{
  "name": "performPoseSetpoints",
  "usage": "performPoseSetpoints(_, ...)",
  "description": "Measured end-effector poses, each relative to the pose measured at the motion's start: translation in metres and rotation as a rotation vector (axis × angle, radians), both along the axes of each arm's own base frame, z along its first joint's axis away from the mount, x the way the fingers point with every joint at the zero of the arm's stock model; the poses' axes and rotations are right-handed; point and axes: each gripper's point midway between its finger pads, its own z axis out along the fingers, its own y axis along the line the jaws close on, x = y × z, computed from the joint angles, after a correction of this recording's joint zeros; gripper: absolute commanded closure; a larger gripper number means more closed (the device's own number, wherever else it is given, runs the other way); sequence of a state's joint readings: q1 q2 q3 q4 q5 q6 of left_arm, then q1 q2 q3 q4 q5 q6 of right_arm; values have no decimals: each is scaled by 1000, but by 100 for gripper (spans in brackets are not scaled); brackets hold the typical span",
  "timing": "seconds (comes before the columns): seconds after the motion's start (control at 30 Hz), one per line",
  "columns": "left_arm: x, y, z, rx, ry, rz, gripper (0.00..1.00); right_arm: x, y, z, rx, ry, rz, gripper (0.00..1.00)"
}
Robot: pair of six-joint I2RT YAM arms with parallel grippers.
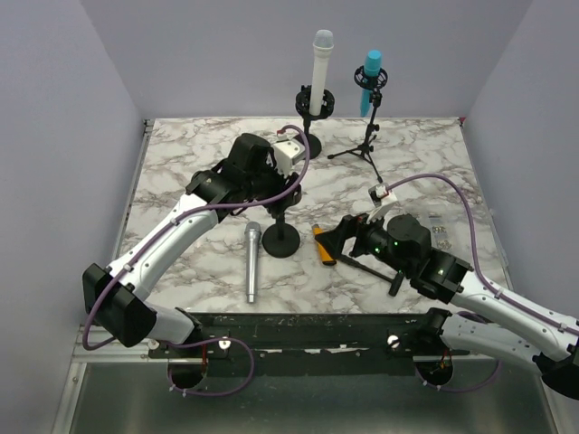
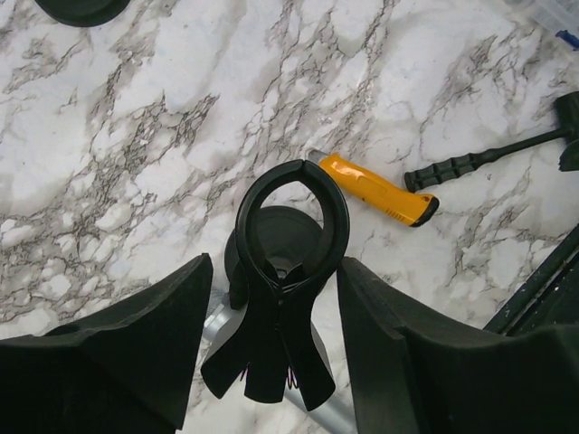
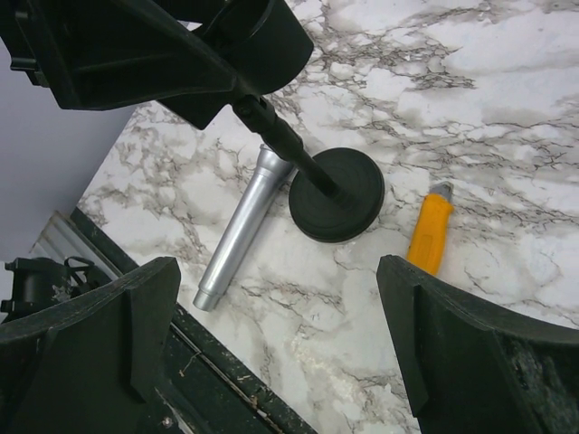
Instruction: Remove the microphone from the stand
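Microphone [image 1: 251, 262] out of clip, lying flat on marble table [image 1: 181, 163] just left of stand [image 1: 282, 240] base. Stand clip [image 2: 276, 334] empty. Left gripper [image 2: 274, 267] above stand, jaws apart, straddling clip, gripping nothing. Right gripper [image 3: 276, 271] right of stand, jaws spread wide, empty. Orange knife [image 1: 323, 246] just right of base.

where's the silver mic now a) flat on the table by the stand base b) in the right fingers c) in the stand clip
a: the silver microphone lies flat beside the stand base, and the clip is empty.
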State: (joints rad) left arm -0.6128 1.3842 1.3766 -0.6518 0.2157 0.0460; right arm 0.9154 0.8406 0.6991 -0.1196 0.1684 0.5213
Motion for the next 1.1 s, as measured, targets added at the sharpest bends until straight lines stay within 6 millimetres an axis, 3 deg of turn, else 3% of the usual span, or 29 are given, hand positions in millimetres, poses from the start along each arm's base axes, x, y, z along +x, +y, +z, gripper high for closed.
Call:
performPoseSetpoints(0.33, 6, 3, -10, 32, -5, 48, 74, 1, -4, -9, -33, -1, -9, 0)
performPoseSetpoints(0.43, 7, 2, -10, 31, -2, 54, 88, 0, -4, -12, -37, 4, -9, 0)
performPoseSetpoints(0.47, 10, 1, -9, 32, -1, 61, 97, 0, -5, -13, -37, 6, -9, 0)
performPoseSetpoints(0.57, 18, -1, -8, 42, 2, 84, 100, 0, -4, -15, -29, 22, -14, 0)
performPoseSetpoints(0.8, 69, 5, -1, 83, -23, 251, 100, 3, -9, -19, -26, 48, -64, 0)
performPoseSetpoints(0.9, 105, 18, 14, 71, -35, 358, 100, 8, -19, -23, -57, 53, -119, 0)
performPoseSetpoints(1.1, 195, 56, 51, 6, -100, 573, 100, 21, -32, -28, -111, 49, -219, 0)
